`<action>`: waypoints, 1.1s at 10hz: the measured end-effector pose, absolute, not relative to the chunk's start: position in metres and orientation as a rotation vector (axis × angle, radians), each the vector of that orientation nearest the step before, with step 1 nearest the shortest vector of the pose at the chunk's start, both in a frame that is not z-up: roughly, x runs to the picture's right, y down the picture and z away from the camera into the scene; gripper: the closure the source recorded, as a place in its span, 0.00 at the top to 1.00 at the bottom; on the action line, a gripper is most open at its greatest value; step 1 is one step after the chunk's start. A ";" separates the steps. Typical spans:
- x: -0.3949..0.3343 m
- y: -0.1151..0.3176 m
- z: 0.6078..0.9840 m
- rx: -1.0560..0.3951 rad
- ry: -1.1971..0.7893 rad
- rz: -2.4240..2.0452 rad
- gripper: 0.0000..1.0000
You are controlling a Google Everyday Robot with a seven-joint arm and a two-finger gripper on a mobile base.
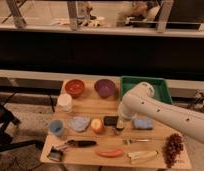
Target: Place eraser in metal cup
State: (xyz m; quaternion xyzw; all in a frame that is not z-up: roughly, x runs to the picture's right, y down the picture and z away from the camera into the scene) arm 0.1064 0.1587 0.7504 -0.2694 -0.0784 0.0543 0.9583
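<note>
Tool: my tool (118, 128) hangs low over the middle of the bench (88, 106), at the end of the white arm. It stands shut, but I cannot tell whether it holds anything thin.
Eraser: the eraser (110, 120) lies flat on the bench just beside the tool, between it and the peach fruit (97, 125).
Metal cup: what I take for the metal cup (56, 154) sits well apart from the tool, beyond the fruit, at the bench's near corner.
Step in hand: taking hold of the eraser, I judge.
How: I should come straight down, grip the block across its narrow width, then lift clear before travelling.
Room beside the tool: tight, with the blue sponge (143, 122) close on the side away from the eraser and the fruit just past it.
Path: it runs over the fruit and the black-handled utensil (81, 143), so I should carry high.
Edge: the cup stands near the bench's rim, so I should release from directly above without nudging it.
</note>
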 end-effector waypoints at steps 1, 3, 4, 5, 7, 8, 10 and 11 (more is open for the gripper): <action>0.108 0.160 0.751 -0.548 -0.159 0.114 0.00; 0.110 0.162 0.753 -0.552 -0.157 0.121 0.00; 0.111 0.163 0.754 -0.554 -0.157 0.126 0.00; 0.111 0.164 0.755 -0.555 -0.156 0.127 0.00; 0.113 0.165 0.756 -0.559 -0.154 0.131 0.00; 0.114 0.166 0.756 -0.561 -0.152 0.134 0.00; 0.115 0.167 0.757 -0.564 -0.152 0.139 0.00; 0.117 0.168 0.757 -0.567 -0.148 0.139 0.00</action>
